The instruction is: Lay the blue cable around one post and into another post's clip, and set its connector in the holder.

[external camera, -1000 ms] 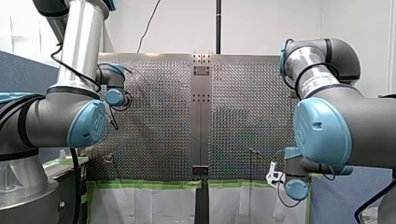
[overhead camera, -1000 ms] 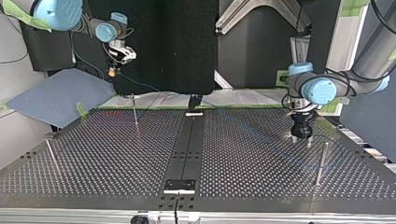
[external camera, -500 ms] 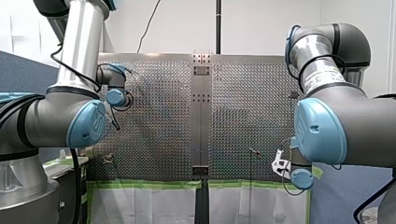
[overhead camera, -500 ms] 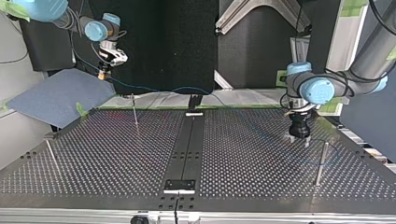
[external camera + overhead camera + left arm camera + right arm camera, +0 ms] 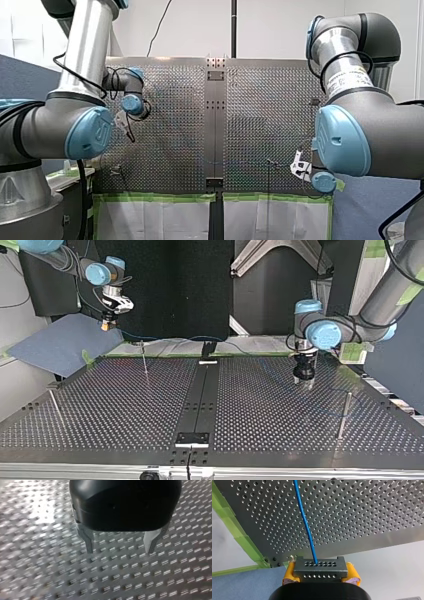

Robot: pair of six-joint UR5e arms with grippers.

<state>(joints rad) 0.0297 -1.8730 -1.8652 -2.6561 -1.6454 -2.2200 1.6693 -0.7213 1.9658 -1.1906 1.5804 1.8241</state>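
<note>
1. close at the right wrist, my right gripper is clamped on the grey connector, with a yellow pad pressed to each side. the blue cable leaves the connector's face and runs straight ahead over the perforated table.
2. over the last second this arm has carried the connector toward the top view's left and a little lower, out beyond the green tape at the edge. the cable behind it now shows as a low line along the table's far edge in the top view. i judge this takes up slack before any routing begins.
3. further out, my left gripper hovers over the table with its metal fingers spread wide and nothing between them. it has slid away from the post at the top view's right toward the centre rail. no cable shows between or under these fingers.
4. farthest off, a thin post stands near the cable's line, though i cannot tell whether they touch. the cable is wrapped round no post and sits in no clip that i can see, so by my judgement the laying is yet to start.
</note>
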